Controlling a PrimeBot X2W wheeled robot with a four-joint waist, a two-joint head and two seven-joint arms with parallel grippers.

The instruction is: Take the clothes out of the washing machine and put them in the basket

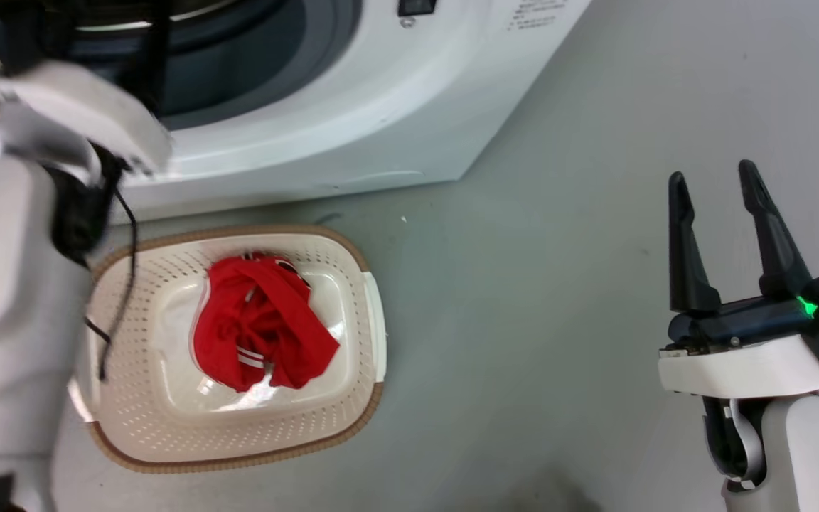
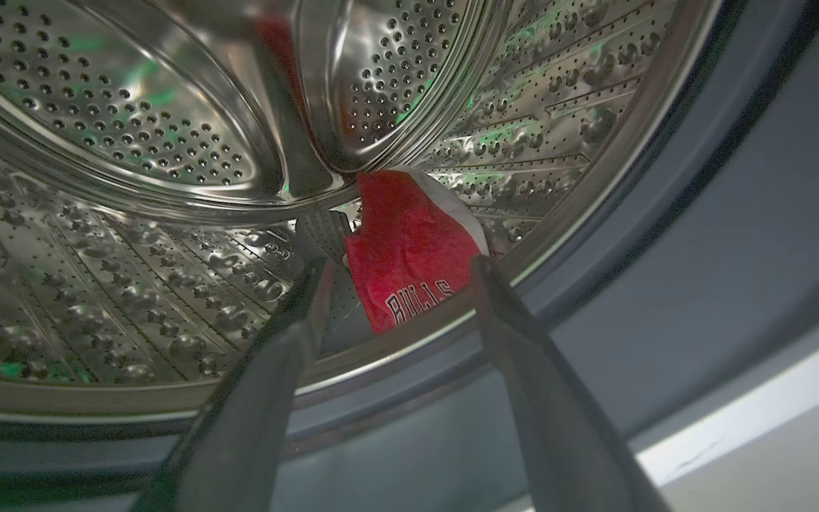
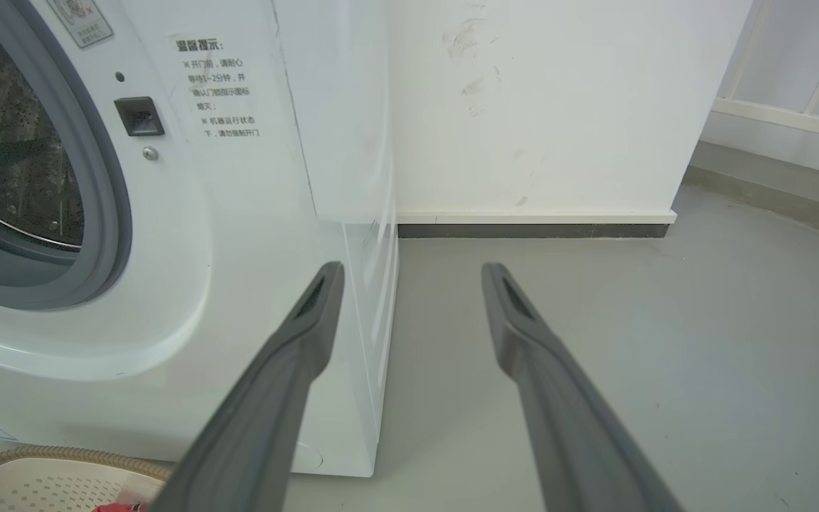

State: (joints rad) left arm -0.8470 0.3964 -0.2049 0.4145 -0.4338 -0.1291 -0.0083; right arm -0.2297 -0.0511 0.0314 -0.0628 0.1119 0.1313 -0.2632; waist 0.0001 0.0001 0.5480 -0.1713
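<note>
Inside the washing machine: the porthole is open, the left pincer sits at its lip with fingers spread, bare steel drum lies to either side, and one obstacle, a red BULLS garment, lies just beyond the fingertips. At the basket, on the floor just before the washer: mouth open upward, one red garment heaped mid-bottom with bare bottom around it, pale left forearm and black cable overhanging the left rim. Right of the basket: a bare grey run of floor around the right pincer, fingers apart, bounded by the washer's side and a white wall.
</note>
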